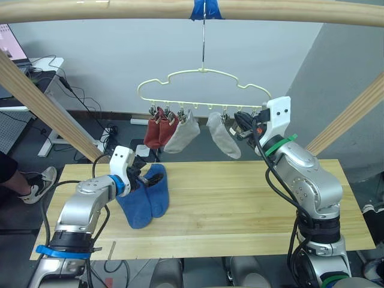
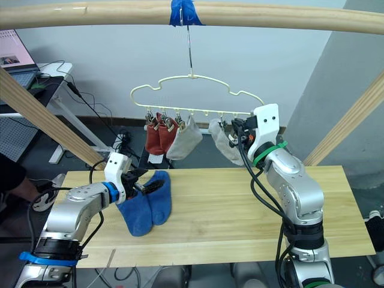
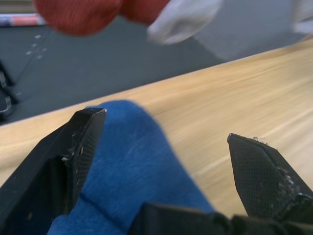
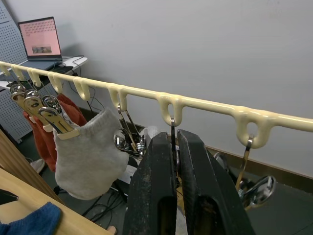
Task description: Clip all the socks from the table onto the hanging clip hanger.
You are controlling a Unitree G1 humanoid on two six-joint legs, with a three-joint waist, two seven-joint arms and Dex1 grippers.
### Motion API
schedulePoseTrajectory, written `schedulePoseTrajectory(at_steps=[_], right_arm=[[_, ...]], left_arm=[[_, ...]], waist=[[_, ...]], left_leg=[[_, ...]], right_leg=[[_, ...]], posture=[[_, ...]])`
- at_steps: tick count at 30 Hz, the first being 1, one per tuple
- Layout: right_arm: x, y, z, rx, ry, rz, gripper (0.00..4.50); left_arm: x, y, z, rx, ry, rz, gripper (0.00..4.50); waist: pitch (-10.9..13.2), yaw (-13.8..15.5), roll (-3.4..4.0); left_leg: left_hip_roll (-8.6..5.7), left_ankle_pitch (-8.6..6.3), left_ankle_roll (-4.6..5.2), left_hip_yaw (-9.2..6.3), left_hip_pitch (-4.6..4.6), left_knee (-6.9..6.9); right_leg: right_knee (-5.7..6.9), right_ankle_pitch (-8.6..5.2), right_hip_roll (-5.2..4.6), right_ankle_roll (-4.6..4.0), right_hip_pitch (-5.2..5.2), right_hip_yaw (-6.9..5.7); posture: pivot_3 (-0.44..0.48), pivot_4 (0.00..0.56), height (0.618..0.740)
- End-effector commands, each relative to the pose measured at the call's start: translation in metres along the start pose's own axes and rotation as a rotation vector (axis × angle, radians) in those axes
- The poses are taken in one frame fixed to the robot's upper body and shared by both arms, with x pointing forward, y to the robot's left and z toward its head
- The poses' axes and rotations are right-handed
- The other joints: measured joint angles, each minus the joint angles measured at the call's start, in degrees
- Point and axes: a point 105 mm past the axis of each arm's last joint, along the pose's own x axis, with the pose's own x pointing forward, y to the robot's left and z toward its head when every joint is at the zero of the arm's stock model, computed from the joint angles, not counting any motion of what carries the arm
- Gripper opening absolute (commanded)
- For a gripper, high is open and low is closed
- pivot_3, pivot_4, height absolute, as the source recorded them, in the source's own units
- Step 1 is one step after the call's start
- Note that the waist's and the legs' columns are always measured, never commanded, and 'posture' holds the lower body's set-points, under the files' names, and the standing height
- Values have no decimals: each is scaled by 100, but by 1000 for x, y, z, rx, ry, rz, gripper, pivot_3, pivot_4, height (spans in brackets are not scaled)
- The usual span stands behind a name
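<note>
Two blue socks (image 1: pixel 147 195) lie side by side on the pale wooden table (image 1: pixel 240 198), left of centre. My left gripper (image 1: pixel 143 175) hovers open right over them, and nothing is between its fingers yet. The pale-yellow clip hanger (image 1: pixel 204 72) hangs from the rail above. Clipped to it are two rust-red socks (image 1: pixel 159 132) and two light grey socks (image 1: pixel 183 135), (image 1: pixel 225 138). My right gripper (image 4: pixel 175 134) is raised to the hanger's right part, shut on a silver clip (image 4: pixel 171 125) that hangs from one of its hooks.
A round wooden rail (image 1: pixel 120 9) with blue tape carries the hanger, and its slanted legs (image 1: pixel 42 102), (image 1: pixel 354 114) flank the table. A desk with a laptop (image 4: pixel 40 43) stands at the back left. A person's shoe (image 1: pixel 37 183) is on the floor by the table's left end.
</note>
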Motion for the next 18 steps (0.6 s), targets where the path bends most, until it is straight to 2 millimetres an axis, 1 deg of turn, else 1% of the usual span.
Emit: schedulePoseTrajectory(at_steps=[1, 3, 5, 10, 13, 18], right_arm=[[-3, -3, 5, -1, -15, -14, 43], [-2, -4, 6, -2, -15, -17, 43], [-2, -5, 6, -4, -16, -20, 43], [-2, -7, 7, -8, -16, -31, 43], [-3, -8, 8, -8, -16, -37, 0], [-3, -9, 8, -9, -14, -42, 0]], left_arm=[[8, 4, -7, 46, 29, 53, 4500], [15, 4, -12, 60, 43, 62, 4500], [21, 1, -14, 28, 38, 52, 4500], [30, -1, -23, 34, 60, 41, 4500], [32, -2, -31, 39, 91, 32, 3890], [35, -4, -35, 43, 101, 17, 2434]], waist=[[0, 0, 0], [0, 6, 0], [-1, 3, -1], [-1, -9, -2], [-1, -15, -2], [-1, -12, -2]], left_leg=[[0, 0, 0, 0, 0, 0], [-2, 0, 0, 1, -1, 1], [-3, 1, 1, 1, -4, 3], [-3, 1, 1, 1, -8, 4], [-3, 1, 1, 1, -8, 3], [-4, 2, 2, 0, -11, 5]], right_leg=[[0, 0, 0, 0, -1, 0], [0, 0, -1, 0, -1, 0], [0, 0, -2, 0, -1, -1], [1, 0, -3, 0, -5, -3], [1, 0, -2, 0, -6, -3], [1, 0, -4, 0, -6, -4]], posture=[[-45, 236, 740], [-48, 236, 740], [-52, 234, 740], [-58, 237, 740], [-64, 239, 740], [-71, 245, 740]])
